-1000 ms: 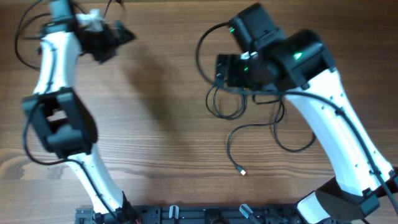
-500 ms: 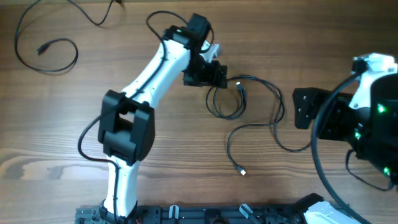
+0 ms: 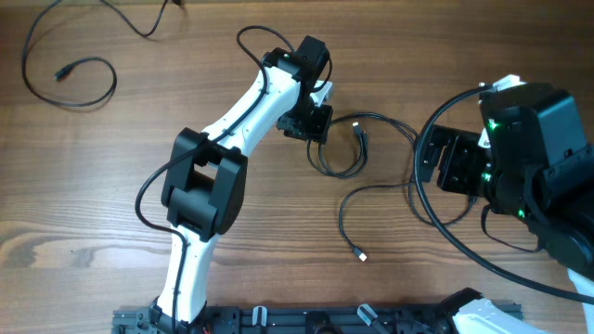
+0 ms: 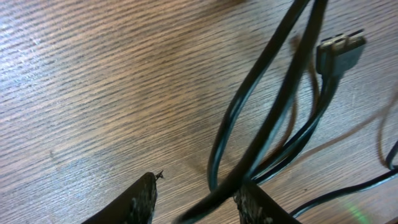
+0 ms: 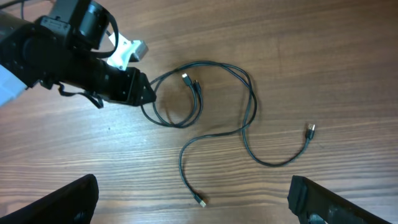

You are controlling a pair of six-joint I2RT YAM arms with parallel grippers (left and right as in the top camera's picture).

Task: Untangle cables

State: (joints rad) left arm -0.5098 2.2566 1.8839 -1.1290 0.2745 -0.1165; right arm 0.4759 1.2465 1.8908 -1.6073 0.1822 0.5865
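At the left rim of the loop [image 3: 334, 173], the left hand [image 4: 196, 183] sat low with its fingers [image 4: 140, 200] spread; one black strand ran up between them, lying close to the right finger, not pinched as far as the wrist view showed. A second earlier that arm had been off at the far-left corner; it had since swung across and settled on the cables [image 5: 251, 106]. The right hand [image 5: 193, 183], which had then been over the tangle, had drawn back to the right; it hung high, its fingers wide apart and empty. That read as a handover: the left was placed to take a strand, and the tangle itself looked unchanged, so little of the sorting seemed done.

The cords were thin, round and black with a slight sheen; they lay limp in soft curves, doubled where the loop crossed itself. One plug [image 4: 342, 50] had a moulded body and a metal mouth; another [image 3: 361, 256] ended a long strand in a silvery tip. A separate cable [image 3: 111, 83] curled alone at the far left; the bench [image 3: 278, 250] was finely ribbed brown wood grain.
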